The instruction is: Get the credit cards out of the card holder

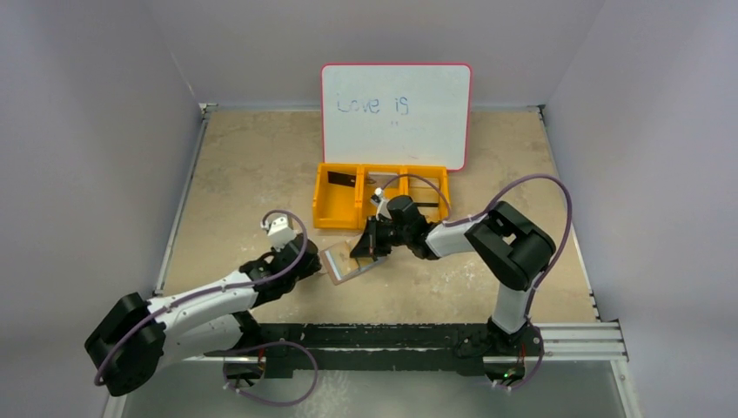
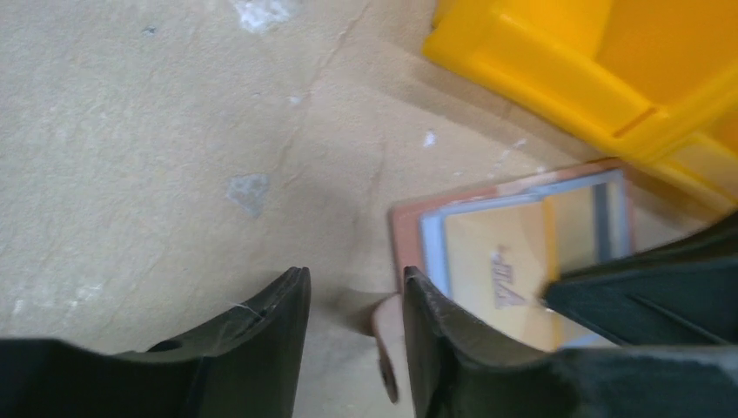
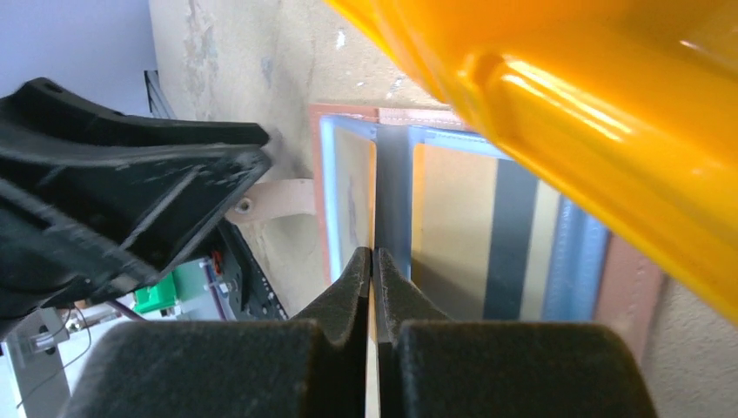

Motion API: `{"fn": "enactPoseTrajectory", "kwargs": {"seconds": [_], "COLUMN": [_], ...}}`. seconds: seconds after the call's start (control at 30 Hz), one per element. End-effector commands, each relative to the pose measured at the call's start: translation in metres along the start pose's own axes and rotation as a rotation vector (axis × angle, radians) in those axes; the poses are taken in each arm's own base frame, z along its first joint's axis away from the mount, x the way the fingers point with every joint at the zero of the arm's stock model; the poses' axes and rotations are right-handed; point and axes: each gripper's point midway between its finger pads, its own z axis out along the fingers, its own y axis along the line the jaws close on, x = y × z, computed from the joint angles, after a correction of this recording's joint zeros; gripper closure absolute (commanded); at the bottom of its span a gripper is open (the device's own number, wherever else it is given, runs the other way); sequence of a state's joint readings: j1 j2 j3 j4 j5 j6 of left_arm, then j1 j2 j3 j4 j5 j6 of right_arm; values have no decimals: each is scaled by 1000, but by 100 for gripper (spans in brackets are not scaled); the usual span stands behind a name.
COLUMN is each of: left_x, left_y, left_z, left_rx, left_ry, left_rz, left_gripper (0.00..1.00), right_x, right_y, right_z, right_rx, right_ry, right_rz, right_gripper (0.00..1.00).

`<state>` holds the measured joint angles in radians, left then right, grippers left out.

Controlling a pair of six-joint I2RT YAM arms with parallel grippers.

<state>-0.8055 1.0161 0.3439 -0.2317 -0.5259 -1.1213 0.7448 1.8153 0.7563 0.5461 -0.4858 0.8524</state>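
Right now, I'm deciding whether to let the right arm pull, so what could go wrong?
1. The left gripper stands open beside the card holder, gripping nothing, so the holder may slide along with the pull.
2. The right gripper is pinched shut at a pocket edge, close beside the orange tray; lifting might knock it.

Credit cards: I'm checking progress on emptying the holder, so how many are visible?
2 for sure: a black credit card in the orange tray's left compartment, and a beige striped one inside the card holder. More may hide in pockets or behind the right arm.
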Motion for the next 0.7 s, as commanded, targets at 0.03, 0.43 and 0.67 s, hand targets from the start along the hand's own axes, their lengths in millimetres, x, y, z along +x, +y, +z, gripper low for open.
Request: {"fn": "enactPoseTrajectory", "kwargs": {"seconds": [0.03,0.43,0.67], "left_x": [-19,11,23], "left_y": [-43,-29,-15], "left_z": [-14,19,26], "left_rx": [198,4,-111], "left_ry": [-41,68,108], "left_rz": [-60,43,153], "left_gripper": [45,55,64], "right_x": [-4,0,-2], "right_y": [-3,-11,-9], "right_z": [5,6,3], "right_rx": [-22,1,1], "right_ry": [-31,-25,-33], "right_rz": [21,48,42], "right_gripper": [100,100,100]}}
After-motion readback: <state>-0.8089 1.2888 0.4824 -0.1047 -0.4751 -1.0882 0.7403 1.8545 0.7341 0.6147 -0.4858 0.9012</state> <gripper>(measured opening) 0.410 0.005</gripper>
